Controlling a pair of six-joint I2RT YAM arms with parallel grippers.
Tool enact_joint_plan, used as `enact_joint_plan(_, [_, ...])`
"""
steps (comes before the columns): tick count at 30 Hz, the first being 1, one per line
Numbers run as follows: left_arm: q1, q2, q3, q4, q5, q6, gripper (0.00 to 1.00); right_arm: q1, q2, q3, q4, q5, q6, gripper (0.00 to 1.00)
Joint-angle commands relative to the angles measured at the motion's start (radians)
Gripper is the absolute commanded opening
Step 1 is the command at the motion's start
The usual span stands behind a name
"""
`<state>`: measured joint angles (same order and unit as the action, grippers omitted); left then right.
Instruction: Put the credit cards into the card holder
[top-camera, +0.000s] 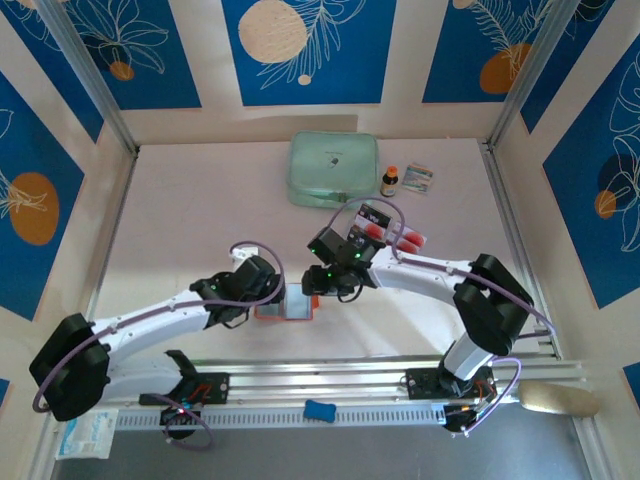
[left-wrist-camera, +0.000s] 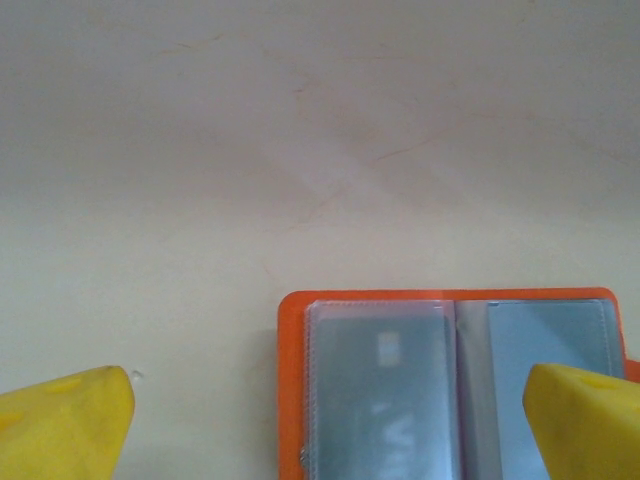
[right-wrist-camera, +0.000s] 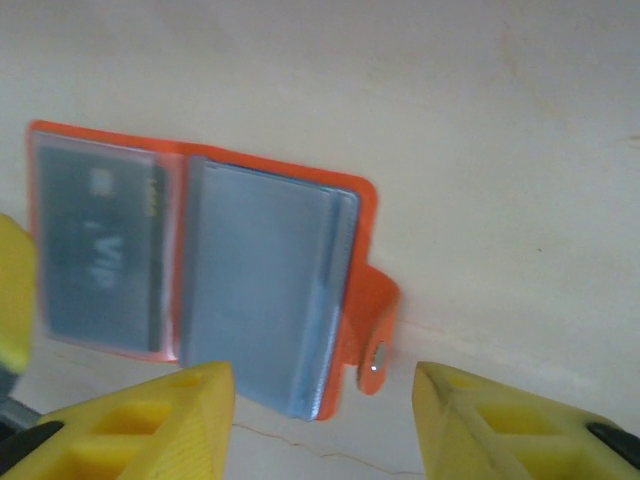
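Card holder (right-wrist-camera: 260, 290) lies open flat on the table (top-camera: 200, 220) between the arms, one card (right-wrist-camera: 100, 250) already sleeved. Left gripper (left-wrist-camera: 328, 390) is spread wide and right gripper (right-wrist-camera: 325, 385) about half open, both empty. For the next card, I'd pinch a short edge and slide it in flat while the left pins the cover. Loose cards (top-camera: 374, 214) sit behind the right wrist, partly under its cable (top-camera: 392, 212) — awkward reach. Green case (top-camera: 333, 170) and bottle (top-camera: 389, 181) are well clear.

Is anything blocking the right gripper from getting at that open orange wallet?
Nothing visible does. In the right wrist view the card holder lies open on the table just ahead of the open right gripper, with no object between them.
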<state>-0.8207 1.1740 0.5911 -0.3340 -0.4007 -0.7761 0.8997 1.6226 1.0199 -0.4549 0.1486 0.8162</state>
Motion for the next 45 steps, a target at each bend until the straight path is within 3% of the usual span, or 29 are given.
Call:
enact_joint_plan(1, [0.003, 0.02, 0.036, 0.014, 0.009, 0.018, 1.0, 0.008, 0.052, 0.003, -0.031, 0.024, -0.03, 0.47])
enact_joint_plan(5, [0.003, 0.037, 0.042, 0.01, 0.012, 0.017, 1.0, 0.01, 0.104, 0.025, -0.025, 0.019, -0.04, 0.38])
enact_joint_plan(11, [0.003, 0.056, 0.039, 0.014, 0.026, 0.016, 1.0, 0.004, 0.114, 0.021, -0.042, 0.045, -0.053, 0.07])
enact_joint_plan(13, [0.003, 0.063, 0.038, 0.023, 0.035, 0.013, 1.0, -0.002, 0.095, 0.007, -0.048, 0.051, -0.054, 0.0])
enact_joint_plan(26, [0.003, 0.128, 0.087, 0.044, 0.101, 0.032, 1.0, -0.123, -0.112, -0.19, -0.092, 0.083, -0.063, 0.0])
enact_joint_plan(30, [0.003, 0.149, 0.111, 0.053, 0.118, 0.041, 1.0, -0.169, -0.199, -0.214, -0.119, 0.061, -0.099, 0.32])
enact_joint_plan(32, [0.003, 0.162, 0.12, 0.059, 0.128, 0.046, 1.0, -0.183, -0.254, -0.202, -0.151, 0.06, -0.12, 0.43])
enact_joint_plan(39, [0.003, 0.21, 0.164, 0.083, 0.174, 0.064, 1.0, -0.27, -0.439, -0.128, -0.255, 0.096, -0.203, 0.64])
enact_joint_plan(45, [0.003, 0.24, 0.212, 0.092, 0.19, 0.077, 1.0, -0.365, -0.486, -0.065, -0.312, 0.17, -0.281, 0.8])
